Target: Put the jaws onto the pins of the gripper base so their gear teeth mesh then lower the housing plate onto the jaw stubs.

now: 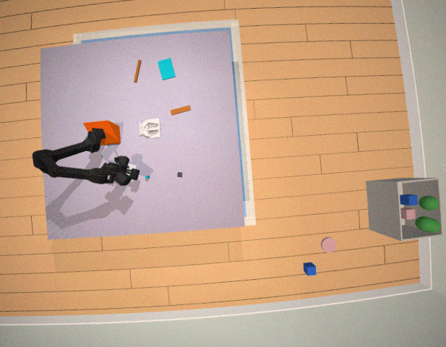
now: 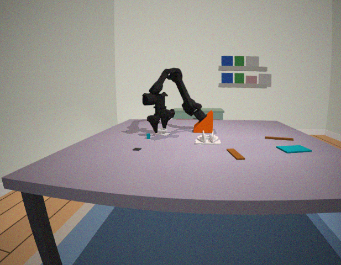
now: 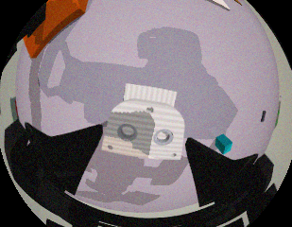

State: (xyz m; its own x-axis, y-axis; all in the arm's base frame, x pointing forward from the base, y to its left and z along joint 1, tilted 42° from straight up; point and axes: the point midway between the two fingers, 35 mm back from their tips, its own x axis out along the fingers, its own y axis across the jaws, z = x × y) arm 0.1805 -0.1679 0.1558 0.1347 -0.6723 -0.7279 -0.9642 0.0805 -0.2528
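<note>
From the top, your gripper [image 1: 132, 170] [image 2: 160, 131] [image 3: 146, 136] is over the white plate [image 1: 131, 166] [image 2: 162, 132] [image 3: 145, 128] on the desk [image 1: 200, 160] [image 2: 170, 174] [image 3: 235, 71]; a small teal block [image 1: 147, 177] [image 2: 148, 136] [image 3: 224, 144] sits near it, a dark square [image 1: 179, 174] [image 2: 137, 149] farther off. The white base [image 1: 149, 128] [image 2: 207, 139], carrying both jaws, lies apart from your gripper.

In the exterior view, your fingers point down, spread. Two brown strips and a teal slab [image 1: 166, 69] [image 2: 293, 148] lie beyond the base, clear of your gripper.

At the wrist, your gripper is wide open and empty, the two-holed plate showing between its fingertips; the teal block is just beside one fingertip.
</note>
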